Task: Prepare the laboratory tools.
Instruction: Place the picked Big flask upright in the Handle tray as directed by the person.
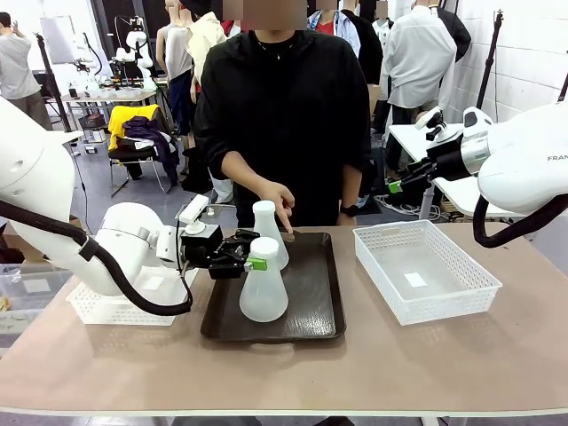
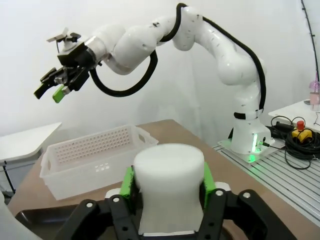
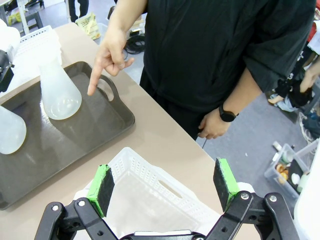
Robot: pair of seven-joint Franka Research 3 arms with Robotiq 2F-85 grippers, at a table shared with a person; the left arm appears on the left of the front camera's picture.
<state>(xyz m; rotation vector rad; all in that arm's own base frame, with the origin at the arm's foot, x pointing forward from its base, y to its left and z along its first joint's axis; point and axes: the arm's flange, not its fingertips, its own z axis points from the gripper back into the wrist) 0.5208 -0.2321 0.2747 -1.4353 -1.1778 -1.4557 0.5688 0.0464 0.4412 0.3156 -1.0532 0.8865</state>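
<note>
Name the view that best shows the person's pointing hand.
The right wrist view: the pointing hand shows whole, index finger aimed down at the dark tray near the far flask. The front view shows it partly behind that flask.

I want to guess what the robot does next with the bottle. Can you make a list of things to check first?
1. Left gripper around near flask neck: ok, pads on both sides.
2. Grip firm: cannot tell.
3. Flask upright on tray: ok.
4. Person's hand away from far flask: not ok, finger points beside it.
5. Right gripper open, above basket: ok.
</note>
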